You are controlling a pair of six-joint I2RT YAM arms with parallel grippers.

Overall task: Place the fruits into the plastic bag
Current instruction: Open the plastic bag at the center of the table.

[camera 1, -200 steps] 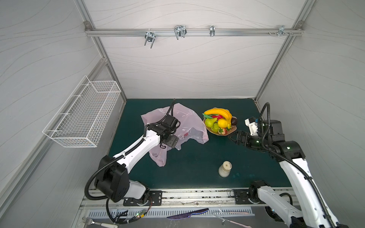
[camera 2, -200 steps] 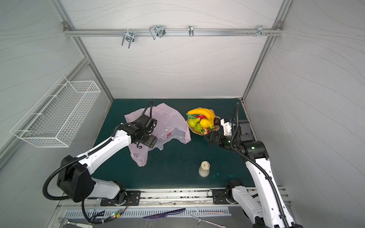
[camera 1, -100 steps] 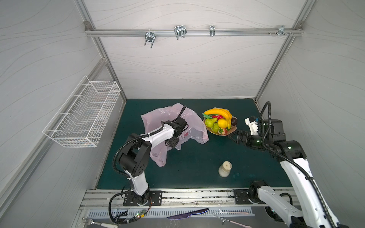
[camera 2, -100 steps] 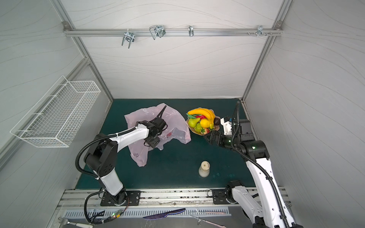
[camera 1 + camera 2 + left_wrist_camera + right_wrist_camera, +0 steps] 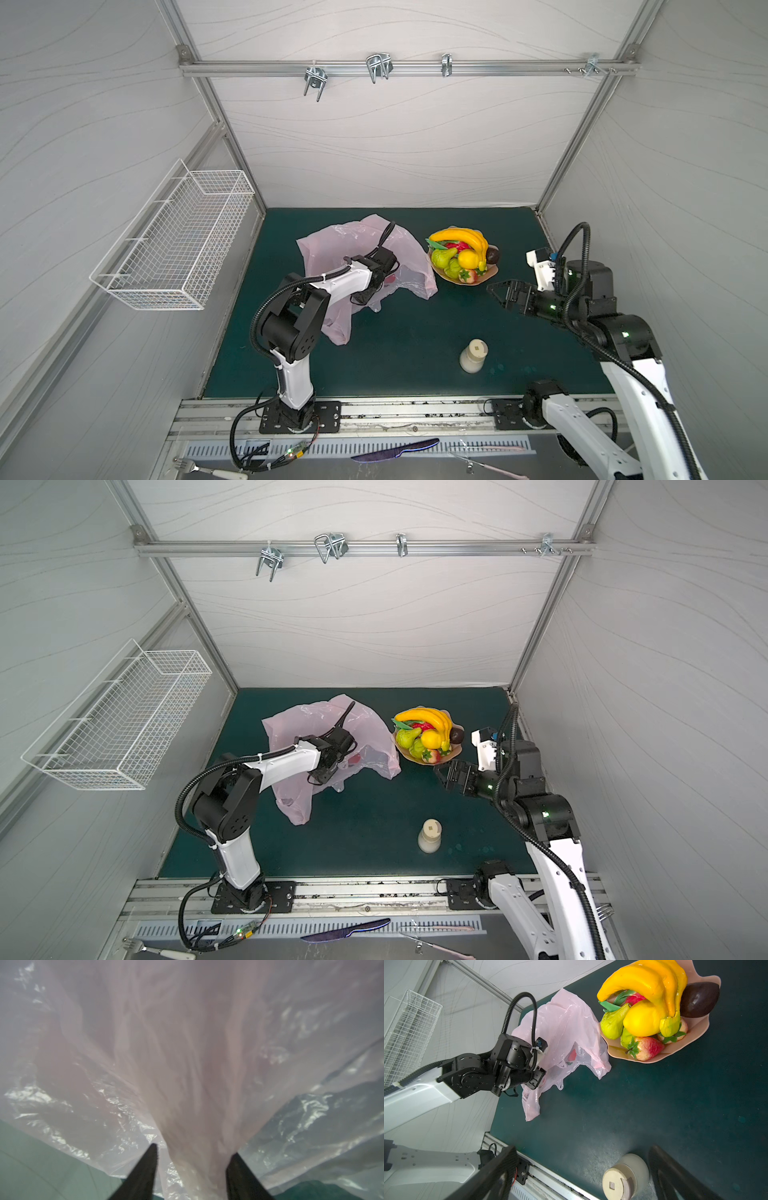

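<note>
A green mat covers the table, with a cream bottle nearest at five o'clock. At three the right claw gapes, holding nothing. The left claw straddles a fold of the plastic bag at ten; I cannot tell if it pinches. The fruits sit on a plate at one.

The left arm and right arm share glossy white link shells and matte black round joints dotted with small screws. A ribbed black cable conduit loops along each. Green lights glow on the right arm's joints, and the right claw is black.
</note>
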